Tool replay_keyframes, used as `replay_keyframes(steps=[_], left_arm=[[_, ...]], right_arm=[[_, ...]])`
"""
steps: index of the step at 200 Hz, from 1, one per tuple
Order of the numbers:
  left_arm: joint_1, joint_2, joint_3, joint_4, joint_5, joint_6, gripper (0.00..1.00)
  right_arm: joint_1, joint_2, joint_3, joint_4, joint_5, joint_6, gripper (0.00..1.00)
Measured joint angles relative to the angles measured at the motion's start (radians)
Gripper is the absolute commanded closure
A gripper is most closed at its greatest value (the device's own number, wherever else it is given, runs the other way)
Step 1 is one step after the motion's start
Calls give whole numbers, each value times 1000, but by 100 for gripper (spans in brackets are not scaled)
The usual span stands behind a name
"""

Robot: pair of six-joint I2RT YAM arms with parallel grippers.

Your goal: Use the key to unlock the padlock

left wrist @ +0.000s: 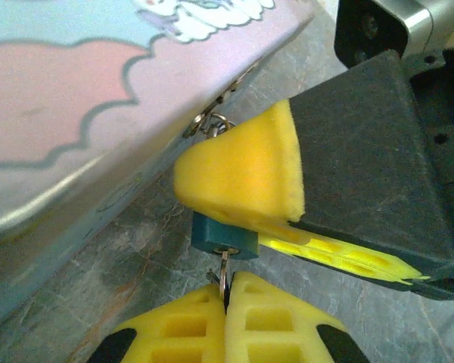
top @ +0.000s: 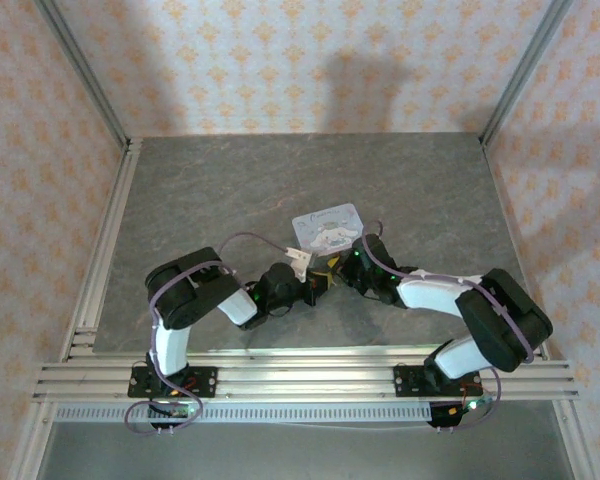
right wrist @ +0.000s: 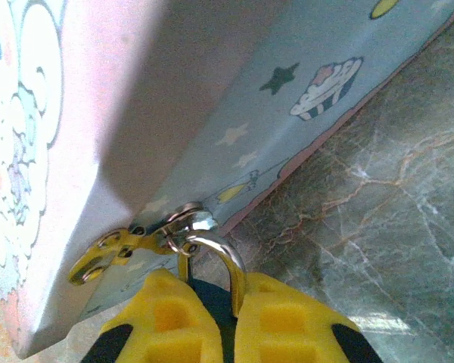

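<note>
The tiny dark-blue metal padlock [left wrist: 221,237] hangs on the pale blue tin [left wrist: 76,113], near side, squeezed by the right gripper [right wrist: 214,293]. The left gripper [left wrist: 227,286] pinches the thin silvery key [left wrist: 224,268]. Twisting crooked could bend it.

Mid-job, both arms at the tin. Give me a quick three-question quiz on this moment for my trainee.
1. Beside the pale blue cartoon-printed tin, what do the right gripper's yellow foam fingers clamp? A) the small dark bluish padlock B) the tin's lid edge C) nothing
2. True or false: the padlock's silvery shackle hangs free of the tin's metal latch.
3. Fill in: the left gripper is shut on the thin pale metal ____ under the padlock body.
Key: 1 A. 2 False: the shackle passes through the latch. 3 key.
</note>
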Motion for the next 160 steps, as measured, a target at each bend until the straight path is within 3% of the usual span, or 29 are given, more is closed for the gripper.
replay_keyframes(steps=[44, 106, 128, 140, 160], left_arm=[[-71, -88, 93, -296, -166, 193, 100], [-272, -109, 173, -560, -668, 485, 100], [-310, -105, 192, -616, -773, 541, 100], [-316, -105, 193, -627, -787, 552, 76], [-323, -108, 189, -619, -748, 541, 61]], right_arm=[[-3, -4, 77, -153, 15, 0, 100], [-2, 35, 128, -214, -80, 25, 100], [-2, 43, 139, -220, -110, 27, 100], [-2, 44, 139, -220, -113, 27, 100], [-2, 47, 148, -220, -113, 21, 100]])
